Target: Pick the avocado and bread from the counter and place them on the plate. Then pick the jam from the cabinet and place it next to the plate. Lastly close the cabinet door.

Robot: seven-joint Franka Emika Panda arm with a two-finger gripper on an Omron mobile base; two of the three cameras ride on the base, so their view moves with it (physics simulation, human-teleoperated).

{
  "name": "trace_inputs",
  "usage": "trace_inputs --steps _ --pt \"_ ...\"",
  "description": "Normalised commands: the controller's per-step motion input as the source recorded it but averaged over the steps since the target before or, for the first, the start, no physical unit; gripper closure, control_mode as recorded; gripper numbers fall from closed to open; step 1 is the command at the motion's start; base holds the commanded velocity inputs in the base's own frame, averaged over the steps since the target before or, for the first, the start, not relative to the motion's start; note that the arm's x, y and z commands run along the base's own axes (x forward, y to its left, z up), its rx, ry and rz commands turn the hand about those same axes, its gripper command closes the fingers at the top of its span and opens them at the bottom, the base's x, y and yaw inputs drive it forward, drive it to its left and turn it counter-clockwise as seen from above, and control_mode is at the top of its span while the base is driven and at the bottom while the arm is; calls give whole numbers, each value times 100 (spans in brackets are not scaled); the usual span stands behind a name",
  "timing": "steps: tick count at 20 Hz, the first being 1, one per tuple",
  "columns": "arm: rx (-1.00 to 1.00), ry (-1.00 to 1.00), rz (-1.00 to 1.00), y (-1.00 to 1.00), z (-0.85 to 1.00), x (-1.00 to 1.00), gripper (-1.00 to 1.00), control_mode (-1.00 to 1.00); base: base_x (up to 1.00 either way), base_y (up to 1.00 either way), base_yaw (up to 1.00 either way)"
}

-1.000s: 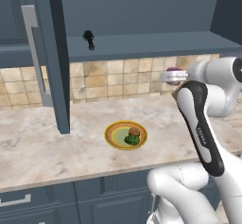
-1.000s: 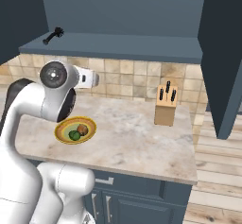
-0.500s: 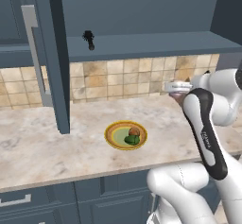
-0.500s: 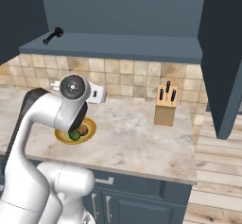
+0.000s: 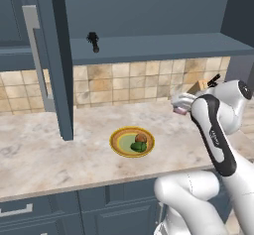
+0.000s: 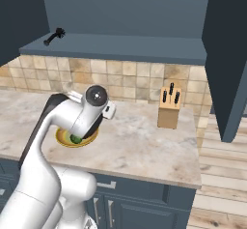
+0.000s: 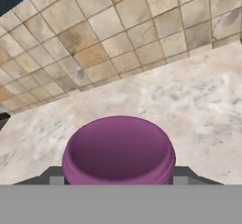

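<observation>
A: Gripper (image 5: 179, 105), status?

B: Clamped on the jam (image 7: 118, 150). Hand view has the purple jar wedged between both dark finger tips, one on each side. In the left base view a sliver of pink shows under the hand, to the right of the plate (image 5: 132, 142) and raised off the counter (image 5: 44, 154).

A: Is the jar touching stone?

B: Can't tell for certain. Hand view shows marbled surface and tiled backsplash (image 7: 108, 38) beyond the jar, nothing that settles contact.

A: Plate contents?

B: Avocado (image 5: 138, 147) and bread (image 5: 141, 139) both on it, touching or nearly so, bread nearer the wall. From the right base view the arm's wrist covers most of the dish; part of the yellow rim and the green ball (image 6: 75, 139) peek out below it.

A: Cabinet (image 5: 149, 45)?

B: Standing open. Cabinet door (image 5: 54, 65) swung out toward the camera, left of the plate, grey bar handle (image 5: 37, 55) on its outer face. A slim black object (image 5: 93, 41) stands on the inner shelf, left portion.

A: Anything else on the worktop?

B: Knife block (image 6: 169, 109) near the backsplash, well apart from the plate, on the right end.
</observation>
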Motion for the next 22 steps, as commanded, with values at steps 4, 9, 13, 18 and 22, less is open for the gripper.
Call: trace_inputs --steps 4,9,13,18,22 --pt "11 16 0 -5 -37 9 100 -100 0 0 0" --pt "-3 4 13 -1 -12 2 100 -100 0 0 0" --pt "-9 0 30 0 -11 0 100 -100 0 0 0" --pt "-9 0 34 -2 -26 0 100 -100 0 0 0" --pt "-6 0 30 0 -44 10 100 -100 0 0 0"
